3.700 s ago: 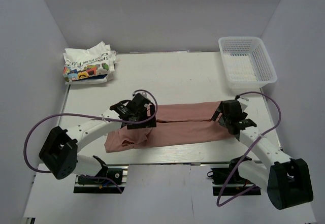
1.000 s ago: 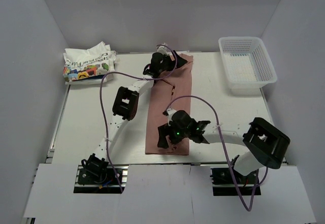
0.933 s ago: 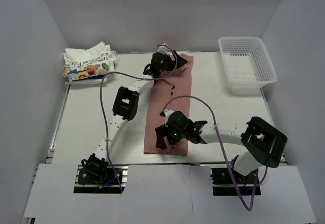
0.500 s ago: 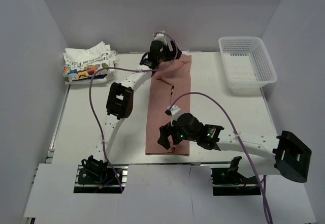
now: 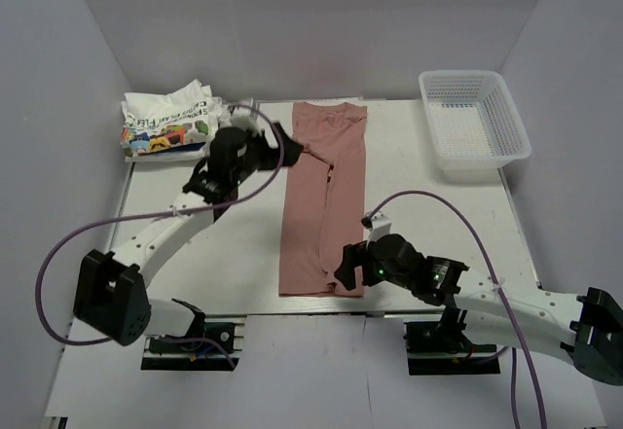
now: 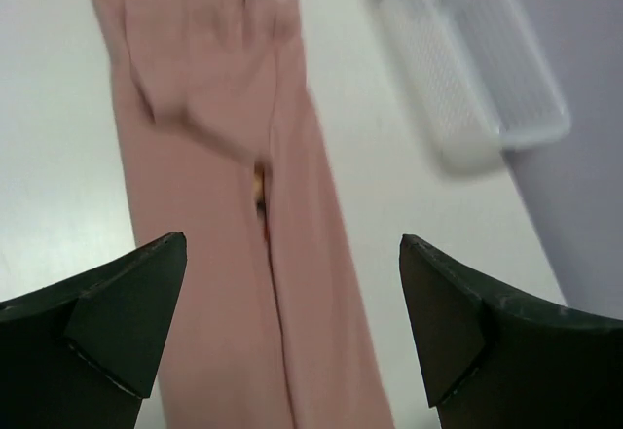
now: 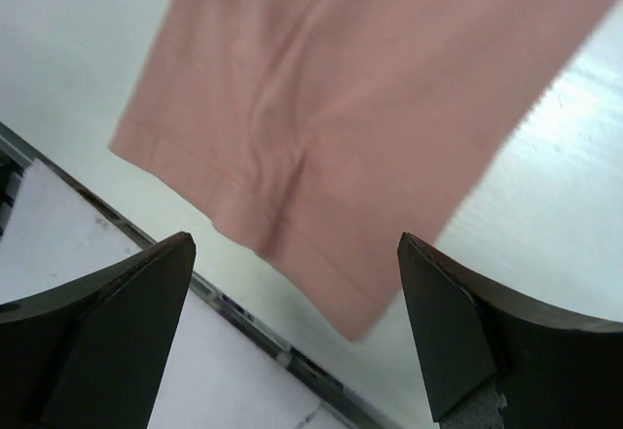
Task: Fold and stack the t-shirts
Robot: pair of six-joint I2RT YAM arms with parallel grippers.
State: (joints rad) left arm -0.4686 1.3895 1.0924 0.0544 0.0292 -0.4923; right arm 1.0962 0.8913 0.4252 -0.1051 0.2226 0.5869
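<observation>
mesh basket point(image 5: 472, 166) stands apart from pink t-shirt point(image 5: 323, 205)

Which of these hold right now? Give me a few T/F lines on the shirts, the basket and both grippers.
1. The pink t-shirt lies as a long narrow strip running from the table's near edge towards its far edge. True.
2. The left gripper is shut on the pink t-shirt. False: it is open and holds nothing, with the shirt lying below it.
3. The white t-shirt sits in the mesh basket. False: it lies crumpled at the far left corner, and the basket stands at the far right.
4. The right gripper is open above the pink t-shirt's near hem. True.
5. The two t-shirts are stacked. False: they lie apart.
</observation>
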